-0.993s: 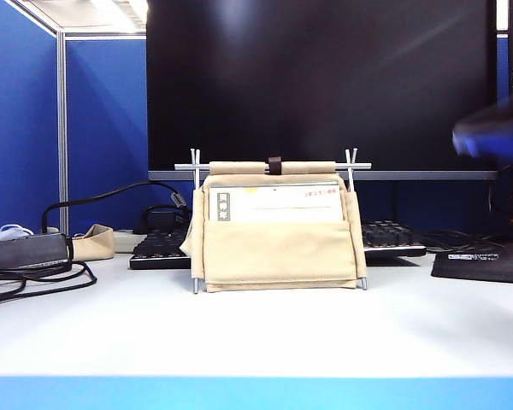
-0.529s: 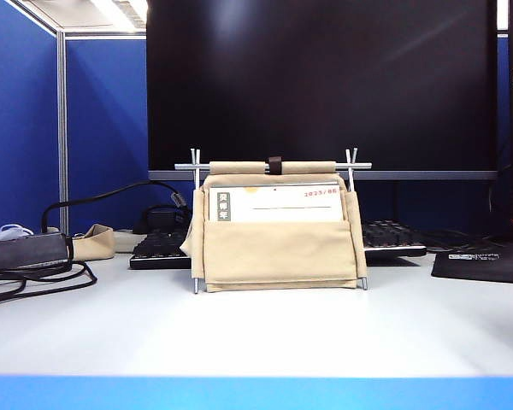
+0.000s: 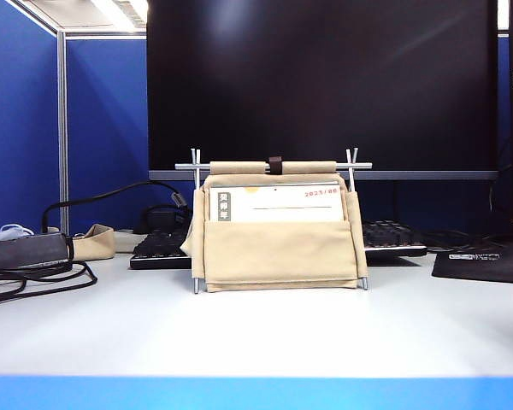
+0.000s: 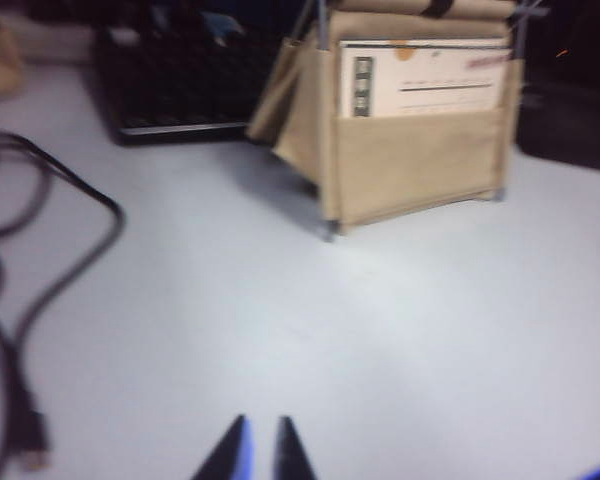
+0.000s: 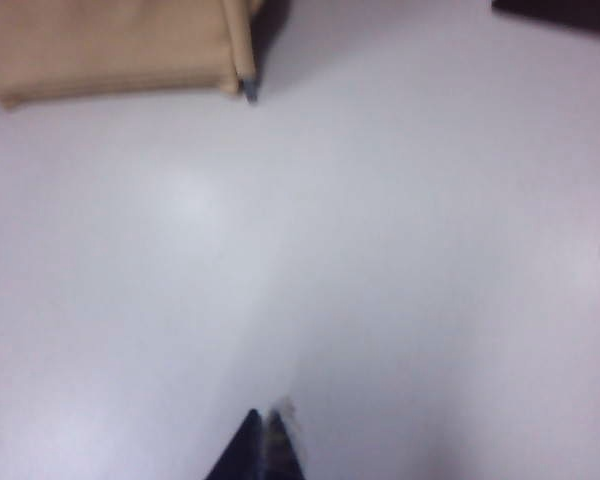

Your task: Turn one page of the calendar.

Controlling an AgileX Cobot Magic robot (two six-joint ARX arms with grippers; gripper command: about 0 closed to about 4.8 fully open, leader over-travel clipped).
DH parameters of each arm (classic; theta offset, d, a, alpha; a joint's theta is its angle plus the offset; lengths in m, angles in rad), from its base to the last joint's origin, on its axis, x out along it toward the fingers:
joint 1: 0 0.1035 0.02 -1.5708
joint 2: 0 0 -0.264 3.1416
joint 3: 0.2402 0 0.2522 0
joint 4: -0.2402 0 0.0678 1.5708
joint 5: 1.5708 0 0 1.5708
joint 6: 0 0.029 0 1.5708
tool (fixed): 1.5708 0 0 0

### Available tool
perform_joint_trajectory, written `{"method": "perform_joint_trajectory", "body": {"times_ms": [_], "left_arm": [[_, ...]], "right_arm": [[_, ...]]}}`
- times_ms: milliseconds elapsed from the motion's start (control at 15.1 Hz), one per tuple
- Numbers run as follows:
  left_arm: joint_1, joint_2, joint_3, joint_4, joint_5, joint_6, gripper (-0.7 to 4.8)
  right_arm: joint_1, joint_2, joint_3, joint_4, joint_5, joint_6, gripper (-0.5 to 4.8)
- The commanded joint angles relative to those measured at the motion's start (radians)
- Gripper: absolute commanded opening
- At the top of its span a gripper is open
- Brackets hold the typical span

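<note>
exterior view shows no arms at all. going from left to right on the white table [image 3: 256, 333] there is a bundle of black cables [image 3: 34, 278], then the calendar [image 3: 278, 226] in the middle in front of the big black monitor [image 3: 321, 81], then a dark pad [image 3: 483, 265]. the sheet at the front of the calendar reads 2023/06, so the page looks turned already and the job seems about done; the turned page itself can't be seen.

left wrist view shows the left gripper [image 4: 257, 455] low over bare table, well apart from the calendar [image 4: 410, 130], its two tips almost together with a thin gap, holding nothing. right wrist view shows the right gripper [image 5: 263, 445] closed tight and empty, also far from the calendar [image 5: 110, 50], and only the stand's lower part and a bit of the dark pad show there.
</note>
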Motion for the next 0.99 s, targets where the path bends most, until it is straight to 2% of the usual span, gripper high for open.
{"method": "perform_joint_trajectory", "body": {"times_ms": [66,993], "left_arm": [[0.0,0.0,-0.005,-0.013,-0.025,0.02,0.19],[0.0,-0.001,-0.005,-0.01,-0.022,0.02,0.25]], "right_arm": [[0.0,0.002,0.0,-0.029,-0.006,0.042,-0.06],[-0.001,0.002,-0.002,-0.066,-0.012,0.067,-0.05]]}}
